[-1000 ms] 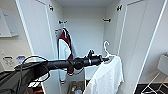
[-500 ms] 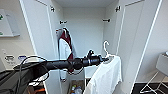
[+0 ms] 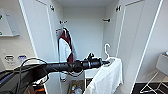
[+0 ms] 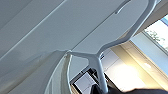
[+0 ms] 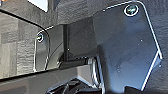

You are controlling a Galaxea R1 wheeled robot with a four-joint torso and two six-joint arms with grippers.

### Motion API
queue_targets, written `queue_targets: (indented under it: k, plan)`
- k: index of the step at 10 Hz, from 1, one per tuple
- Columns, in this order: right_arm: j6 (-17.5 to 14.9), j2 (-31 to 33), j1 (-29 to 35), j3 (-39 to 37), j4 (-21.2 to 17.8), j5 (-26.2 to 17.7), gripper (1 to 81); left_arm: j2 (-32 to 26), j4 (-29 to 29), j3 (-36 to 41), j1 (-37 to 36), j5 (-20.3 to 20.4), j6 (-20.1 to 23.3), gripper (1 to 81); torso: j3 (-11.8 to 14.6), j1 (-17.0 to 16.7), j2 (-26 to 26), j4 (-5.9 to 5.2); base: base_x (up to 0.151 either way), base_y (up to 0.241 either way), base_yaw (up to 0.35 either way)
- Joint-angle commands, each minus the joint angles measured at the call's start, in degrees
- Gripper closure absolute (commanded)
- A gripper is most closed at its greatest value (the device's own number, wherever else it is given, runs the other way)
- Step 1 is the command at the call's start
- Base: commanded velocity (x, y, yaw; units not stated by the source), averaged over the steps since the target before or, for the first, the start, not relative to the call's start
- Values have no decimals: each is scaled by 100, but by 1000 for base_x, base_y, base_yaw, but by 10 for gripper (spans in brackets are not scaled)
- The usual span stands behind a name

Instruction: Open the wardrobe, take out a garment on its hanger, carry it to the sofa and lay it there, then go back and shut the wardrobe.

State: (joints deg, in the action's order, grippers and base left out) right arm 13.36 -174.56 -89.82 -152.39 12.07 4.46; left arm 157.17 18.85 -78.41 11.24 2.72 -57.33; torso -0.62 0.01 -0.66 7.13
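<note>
Both doors: my wardrobe (image 3: 37,30) stands wide open, white inside.
Left gripper (image 3: 108,61): my arm reaches in level; it grips the hanger (image 3: 107,51) by one shoulder, beside its neck, closed on it.
Garment (image 3: 106,77): white T-shirt draped on the hanger, hanging clear of the rail, in the wardrobe's right half.
Jacket (image 3: 65,47): maroon and white, hanging at the left.
Right gripper: I cannot tell whether it is open or closed.

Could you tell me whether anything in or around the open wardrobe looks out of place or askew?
Mainly the white T-shirt: its hanger hooks on nothing, carried at the left gripper and sloping down one side. The maroon jacket hangs normally inside the wardrobe.
</note>
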Motion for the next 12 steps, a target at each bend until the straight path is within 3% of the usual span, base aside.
queue_targets:
  k: [1, 6, 12]
  plan:
    - [-9, -29, 284, 35, -12, -279, 10, -177, 663, 405, -698, 335, 12, 811, 0, 0, 0, 0, 0, 0, 0]
    - [-9, -38, 319, 44, -29, -279, 10, -845, 1086, 616, -311, 317, 12, 811, 0, 0, 0, 0, 0, 0, 0]
    - [-9, -29, 302, 44, -29, -270, 10, -889, 1077, 643, -170, 370, 3, 811, 0, 0, 0, 0, 0, 0, 0]
